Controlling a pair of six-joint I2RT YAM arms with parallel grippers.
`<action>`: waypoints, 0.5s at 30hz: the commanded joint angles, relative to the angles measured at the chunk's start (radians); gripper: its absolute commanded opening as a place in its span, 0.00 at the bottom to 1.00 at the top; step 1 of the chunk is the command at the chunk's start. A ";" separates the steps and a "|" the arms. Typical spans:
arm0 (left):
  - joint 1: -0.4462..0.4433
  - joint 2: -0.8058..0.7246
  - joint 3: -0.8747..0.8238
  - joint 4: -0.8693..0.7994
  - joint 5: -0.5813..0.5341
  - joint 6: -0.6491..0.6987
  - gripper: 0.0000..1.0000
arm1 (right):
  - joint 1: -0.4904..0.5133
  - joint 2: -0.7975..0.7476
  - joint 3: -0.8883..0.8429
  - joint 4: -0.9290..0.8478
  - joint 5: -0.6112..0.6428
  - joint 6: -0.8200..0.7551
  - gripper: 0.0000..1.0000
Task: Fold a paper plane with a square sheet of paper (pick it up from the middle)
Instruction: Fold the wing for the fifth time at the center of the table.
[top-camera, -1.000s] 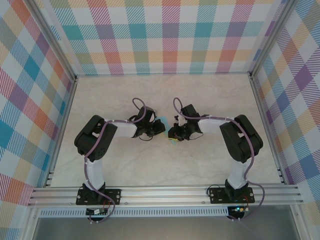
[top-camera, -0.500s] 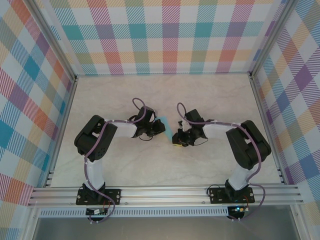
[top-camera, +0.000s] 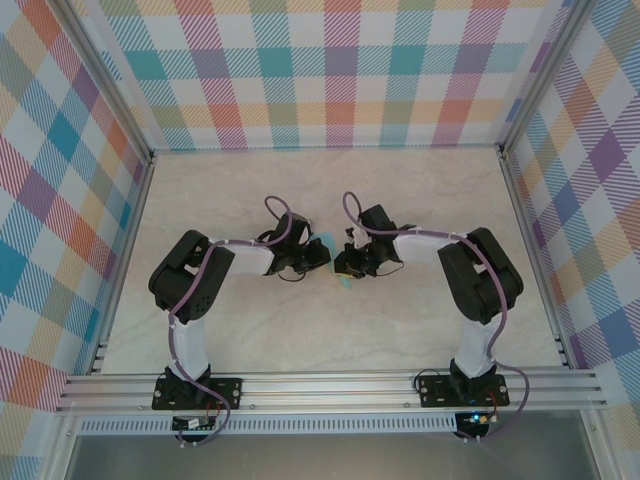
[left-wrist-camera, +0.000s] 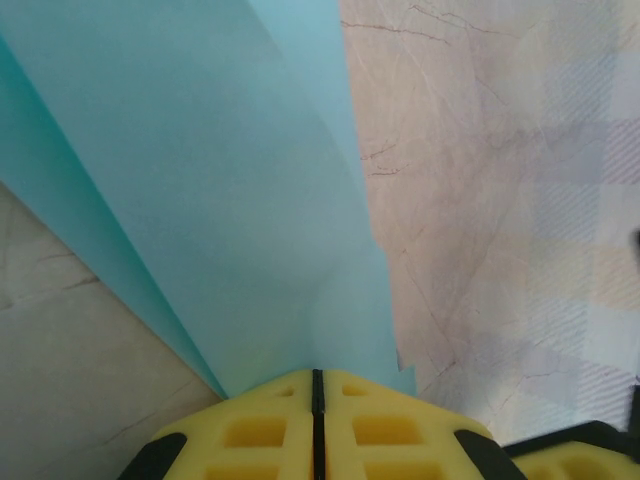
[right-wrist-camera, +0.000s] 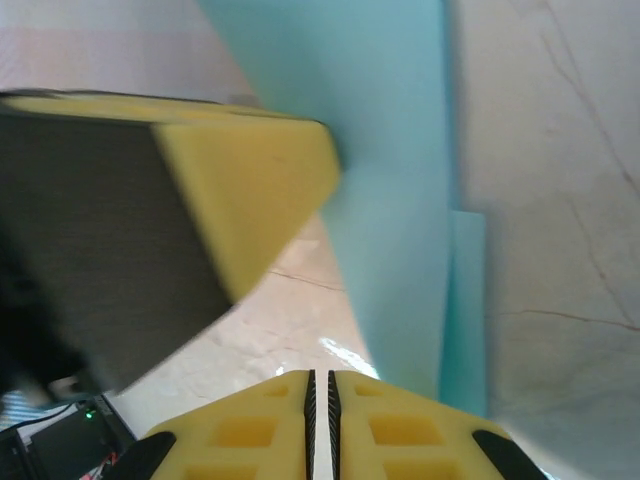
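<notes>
The sheet of paper (left-wrist-camera: 220, 200) is light blue and folded into long layers. It rises from between the yellow fingers of my left gripper (left-wrist-camera: 317, 372), which is shut on its lower end. In the top view a bit of the paper (top-camera: 330, 240) shows at mid-table between the left gripper (top-camera: 322, 252) and the right gripper (top-camera: 342, 268), which are close together. My right gripper (right-wrist-camera: 320, 374) has its jaws almost together, with nothing visible in the thin slit. The paper (right-wrist-camera: 390, 190) runs past its right finger. A left finger (right-wrist-camera: 245, 190) looms at upper left.
The marble-look table (top-camera: 300, 320) is bordered by aluminium rails (top-camera: 330, 385) in front and plaid walls (top-camera: 330, 70) on three sides. Both arm bases (top-camera: 197, 388) stand at the near edge. Purple cables loop over each wrist.
The right gripper swung out to the right half a second ago and has come back against the paper beside the left gripper. The left arm has held still with the paper.
</notes>
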 joint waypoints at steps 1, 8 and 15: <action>-0.016 0.063 -0.025 -0.055 -0.039 -0.006 0.11 | 0.007 0.049 0.030 -0.064 -0.011 -0.042 0.14; -0.004 0.062 -0.018 -0.031 -0.029 0.019 0.14 | 0.007 0.093 0.000 -0.104 0.038 -0.055 0.12; 0.060 0.068 0.007 -0.035 -0.016 0.088 0.17 | 0.007 0.100 -0.052 -0.112 0.058 -0.064 0.12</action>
